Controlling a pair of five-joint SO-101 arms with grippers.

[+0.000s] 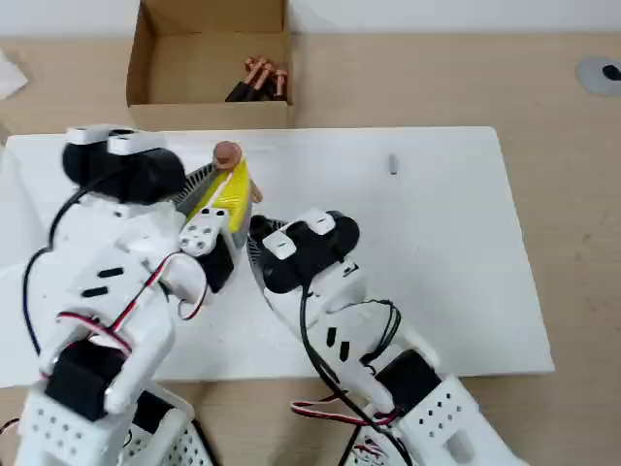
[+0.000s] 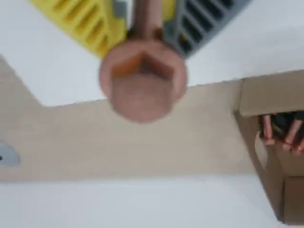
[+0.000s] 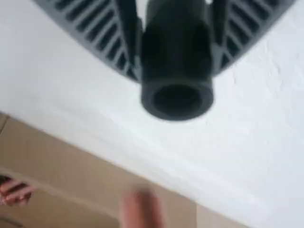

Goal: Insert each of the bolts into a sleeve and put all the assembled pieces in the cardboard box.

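The left claw (image 2: 145,16) is closed on a bolt (image 2: 142,80), with a yellow finger (image 2: 78,19) on 1 side of the shank and a grey finger (image 2: 209,19) on the other. The bolt is copper-coloured, with a broad round head that carries a hexagon shape, and the head sticks out past the fingertips. Seen from above, it hangs over the far part of the white sheet (image 1: 437,272), near the box (image 1: 209,115).

The right claw (image 3: 176,28) grips a sleeve (image 3: 176,76), a short black tube. Its open round mouth pokes out beyond 2 grey ribbed fingers (image 3: 85,23). The sleeve is above the sheet, and the bolt is a blur beyond it.

The 2 arms crowd together, and the right arm's black housing (image 1: 306,248) sits just beside the left claw.

The cardboard box stands open on the bench (image 1: 437,78), just past the sheet. A few assembled pieces (image 1: 260,80), copper heads on black sleeves, lie together on its floor. The box's near wall stands between them and the held bolt.

A small grey item (image 1: 392,165), too small to identify, lies on the sheet well apart from both arms. A grey disc (image 1: 599,74) sits on the bench at the far right.
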